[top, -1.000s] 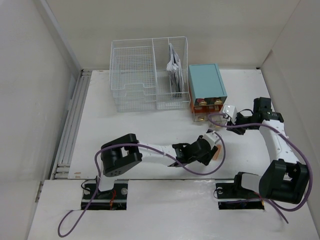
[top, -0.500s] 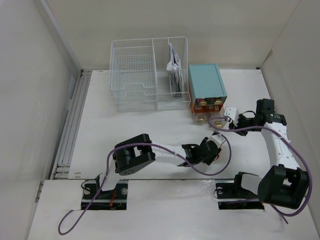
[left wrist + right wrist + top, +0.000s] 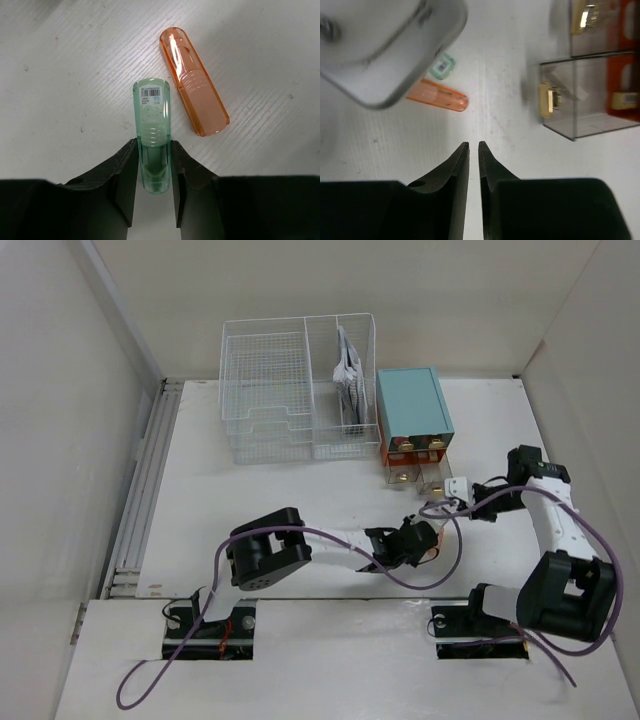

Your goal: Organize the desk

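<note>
Left gripper (image 3: 151, 150): jaws pinch only the near end of the green tube (image 3: 152, 107) on the tabletop (image 3: 60, 75) beneath both arms, so it may pivot into the orange tube (image 3: 195, 85) just beside; right gripper (image 3: 473, 147) jaws nearly together, empty.

The desk (image 3: 70, 60) is matt white, finely ribbed and flecked with small dark scuffs. On it the orange tube (image 3: 195, 82) is glossy translucent plastic, and the green tube (image 3: 152, 125) is cloudier translucent plastic with a printed paper barcode label (image 3: 151, 92), between the matt black fingers (image 3: 122, 172) of the left gripper (image 3: 152, 145). At the right of the right wrist view the drawer (image 3: 580, 127) is clear glossy plastic with a shiny gold metallic knob (image 3: 546, 98), and in the top view's upper middle the rack (image 3: 265, 390) is white wire mesh.
</note>
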Tool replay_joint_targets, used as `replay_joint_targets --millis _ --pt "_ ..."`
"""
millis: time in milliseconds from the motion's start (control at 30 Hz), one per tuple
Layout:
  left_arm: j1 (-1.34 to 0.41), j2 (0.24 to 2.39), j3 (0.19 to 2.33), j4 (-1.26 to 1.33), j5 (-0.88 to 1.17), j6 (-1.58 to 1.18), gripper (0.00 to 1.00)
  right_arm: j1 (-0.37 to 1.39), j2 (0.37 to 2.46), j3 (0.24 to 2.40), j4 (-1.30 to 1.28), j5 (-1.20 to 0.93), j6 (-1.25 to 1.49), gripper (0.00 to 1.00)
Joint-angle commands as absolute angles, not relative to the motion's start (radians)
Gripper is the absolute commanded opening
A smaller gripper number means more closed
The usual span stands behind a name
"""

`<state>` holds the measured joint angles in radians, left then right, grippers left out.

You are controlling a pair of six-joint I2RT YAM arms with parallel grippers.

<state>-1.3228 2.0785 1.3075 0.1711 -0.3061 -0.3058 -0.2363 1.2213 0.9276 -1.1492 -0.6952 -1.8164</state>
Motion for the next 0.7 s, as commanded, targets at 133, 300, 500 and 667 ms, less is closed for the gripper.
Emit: replay_joint_targets --millis 133,300,500,667 --pt "-1.328 1.981 1.161 0.187 -0.33 -0.4 0.0 -0.279 1.385 0.991 -1.357 -0.721 -2.276 0.28" --pt "-1.328 1.853 1.033 0.232 -0.339 -0.471 0.0 -0.279 1.439 0.983 -1.382 -0.709 -2.402 0.35" --pt "-1.328 1.657 0.939 0.223 -0.351 -0.523 0.0 -0.256 1.439 0.924 -1.315 -0.684 -2.488 0.39" --pt "-1.328 1.539 0.868 0.222 -0.331 -0.587 0.0 -0.164 1.37 0.842 -1.136 -0.641 -2.488 0.42"
